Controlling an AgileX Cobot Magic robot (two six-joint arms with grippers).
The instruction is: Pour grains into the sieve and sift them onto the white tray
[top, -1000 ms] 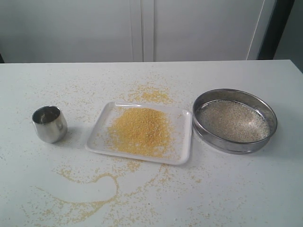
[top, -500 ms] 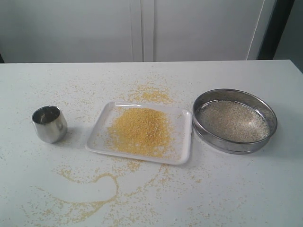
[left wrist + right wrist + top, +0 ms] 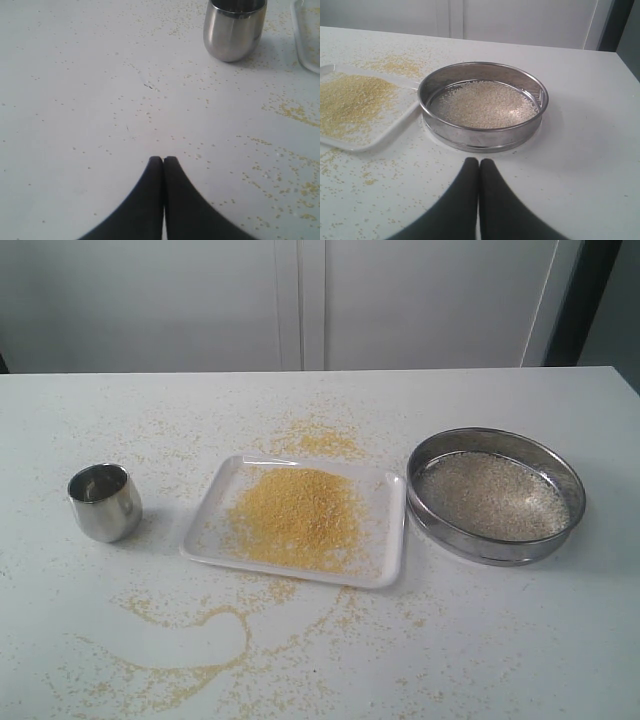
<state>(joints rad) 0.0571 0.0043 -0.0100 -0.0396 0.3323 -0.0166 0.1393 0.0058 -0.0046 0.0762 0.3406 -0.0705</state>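
Observation:
The white tray [image 3: 390, 540] lies mid-table with a heap of golden-yellow grains [image 3: 297, 516] on it. To its right rests the steel sieve [image 3: 495, 540], holding pale coarse grains [image 3: 492, 496]; the right wrist view shows the sieve [image 3: 482, 135] and a tray [image 3: 380, 135] edge too. My right gripper [image 3: 479, 161] is shut and empty, hovering just short of the sieve. My left gripper [image 3: 163, 159] is shut and empty above bare table, well away from the small steel cup [image 3: 232, 32]. Neither gripper appears in the exterior view.
The steel cup [image 3: 104, 502] stands left of the tray. Spilled yellow grains [image 3: 205, 645] streak the white table [image 3: 100, 410] in front of the tray, and another patch [image 3: 318, 440] lies behind it. A white wall is behind the table.

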